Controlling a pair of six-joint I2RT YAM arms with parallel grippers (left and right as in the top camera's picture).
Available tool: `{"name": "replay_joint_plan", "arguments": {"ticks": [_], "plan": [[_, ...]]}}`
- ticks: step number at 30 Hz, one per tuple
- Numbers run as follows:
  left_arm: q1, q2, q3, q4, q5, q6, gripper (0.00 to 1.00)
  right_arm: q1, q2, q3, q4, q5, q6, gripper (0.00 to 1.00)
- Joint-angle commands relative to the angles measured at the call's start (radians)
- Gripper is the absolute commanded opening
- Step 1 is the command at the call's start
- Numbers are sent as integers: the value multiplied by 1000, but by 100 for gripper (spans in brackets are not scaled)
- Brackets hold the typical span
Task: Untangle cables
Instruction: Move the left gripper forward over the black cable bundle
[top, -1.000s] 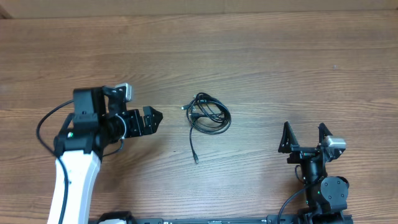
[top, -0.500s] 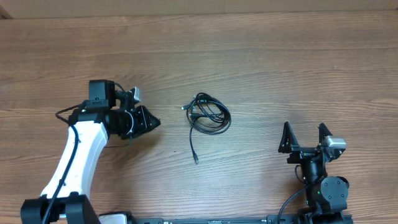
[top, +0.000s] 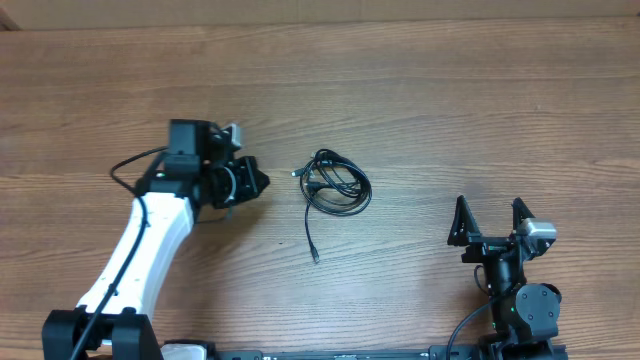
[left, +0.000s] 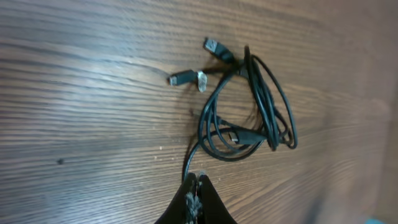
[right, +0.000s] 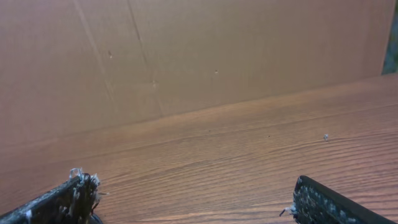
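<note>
Overhead, coiled cables (top: 335, 185) on table (top: 450, 100), left gripper (top: 262, 183) closed, right gripper (top: 489, 204) spread wide

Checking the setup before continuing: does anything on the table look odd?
Only the cables: they lie in one tangled bundle, loops crossing, one tail trailing out. The left hand sits shut and empty beside them. Nothing spilled or damaged.

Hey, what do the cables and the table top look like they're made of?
The cables look like thin black rubber or plastic sheathing, slightly glossy, bending in loose loops; one plug tip glints like bare metal. The table looks like brown wood or wood-look laminate, with grain lines and a soft sheen.
</note>
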Motion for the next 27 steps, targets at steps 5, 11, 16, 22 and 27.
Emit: {"name": "replay_joint_plan", "arguments": {"ticks": [5,11,16,22,27], "plan": [[-123,3,17,18,-95,-20,4,2,-8,-10,5,-2,-5,100],[-159,3,17,31,-115,-20,4,2,-8,-10,5,-2,-5,100],[-159,3,17,24,-122,-20,15,2,-8,-10,5,-2,-5,100],[-173,3,17,-51,-121,-72,32,2,-8,-10,5,-2,-5,100],[-200,7,17,-49,-127,-72,4,2,-8,-10,5,-2,-5,100]]}}
